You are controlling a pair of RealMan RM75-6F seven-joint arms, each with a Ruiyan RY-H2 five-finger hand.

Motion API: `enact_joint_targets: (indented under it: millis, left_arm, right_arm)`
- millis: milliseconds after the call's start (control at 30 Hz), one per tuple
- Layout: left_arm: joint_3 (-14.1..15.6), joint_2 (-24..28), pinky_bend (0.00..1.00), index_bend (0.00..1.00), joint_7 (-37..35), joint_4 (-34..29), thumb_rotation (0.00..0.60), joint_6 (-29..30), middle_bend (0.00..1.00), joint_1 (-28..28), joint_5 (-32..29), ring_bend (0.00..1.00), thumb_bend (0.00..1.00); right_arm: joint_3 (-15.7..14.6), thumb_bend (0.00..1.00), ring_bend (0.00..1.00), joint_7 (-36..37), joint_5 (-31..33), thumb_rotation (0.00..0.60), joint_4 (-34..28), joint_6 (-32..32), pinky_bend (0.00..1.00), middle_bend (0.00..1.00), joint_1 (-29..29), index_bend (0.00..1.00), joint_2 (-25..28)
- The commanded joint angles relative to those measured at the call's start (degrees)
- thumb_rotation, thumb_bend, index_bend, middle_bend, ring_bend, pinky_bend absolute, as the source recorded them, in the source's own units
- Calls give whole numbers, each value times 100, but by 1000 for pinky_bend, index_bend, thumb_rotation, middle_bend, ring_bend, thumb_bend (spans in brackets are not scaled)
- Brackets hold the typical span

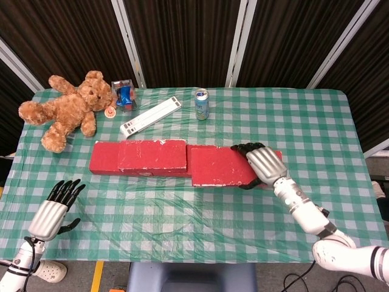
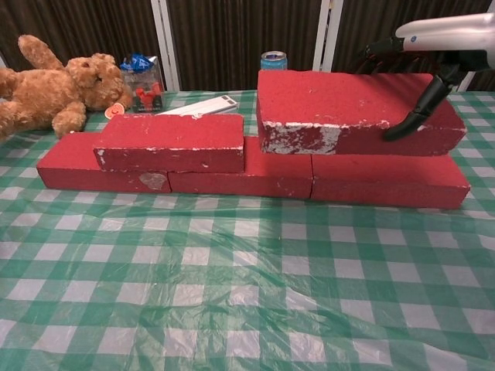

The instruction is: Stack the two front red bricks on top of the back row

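My right hand [image 1: 261,164] [image 2: 433,54] grips a red brick [image 1: 220,165] [image 2: 348,112] by its right end and holds it above the middle and right bricks of the back row [image 1: 103,159] [image 2: 247,174]. Whether it touches the row below, I cannot tell. Another red brick [image 1: 152,156] [image 2: 170,143] lies stacked on the row's left part. My left hand [image 1: 51,210] hovers near the table's front left corner, fingers spread and holding nothing; the chest view does not show it.
A teddy bear [image 1: 67,109] [image 2: 54,85], a small toy pack [image 1: 123,94] [image 2: 141,85], a white bar [image 1: 151,115] [image 2: 201,107] and a drink can [image 1: 202,104] [image 2: 272,58] sit behind the row. The green checked cloth [image 1: 182,213] covers the table.
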Motion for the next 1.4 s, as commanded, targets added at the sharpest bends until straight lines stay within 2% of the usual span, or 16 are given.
enact_joint_targets:
  millis: [33, 267, 567, 700, 1133, 1400]
  left_arm:
    - [-39, -38, 5, 0, 71, 33, 600, -52, 0, 16, -69, 0, 245]
    - [-122, -149, 5, 0, 260, 110, 600, -233, 0, -10, -198, 0, 245]
    - [-181, -178, 5, 0, 274, 161, 600, -278, 0, -20, -236, 0, 246]
    - [-180, -165, 5, 0, 234, 173, 600, -254, 0, -14, -208, 0, 246]
    - [-182, -124, 5, 0, 168, 158, 600, -266, 0, -9, -181, 0, 255]
    - [-207, -93, 5, 0, 134, 150, 600, -286, 0, -7, -208, 0, 254]
  right_arm:
    - [113, 107, 323, 637, -277, 600, 1201, -657, 394, 384, 478, 555, -2]
    - [-19, 110, 324, 1515, -788, 600, 2230, -950, 394, 384, 691, 542, -430]
    - [-288, 110, 324, 2075, -995, 600, 2872, -1159, 394, 384, 856, 522, -941]
    - [-300, 110, 323, 2297, -927, 600, 2979, -1188, 395, 384, 899, 519, -1115]
    - [-373, 110, 323, 1853, -258, 600, 3083, -1285, 395, 384, 1214, 498, -1440]
    - [-470, 109, 321, 1252, 343, 600, 2928, -1143, 394, 384, 1415, 480, -1504]
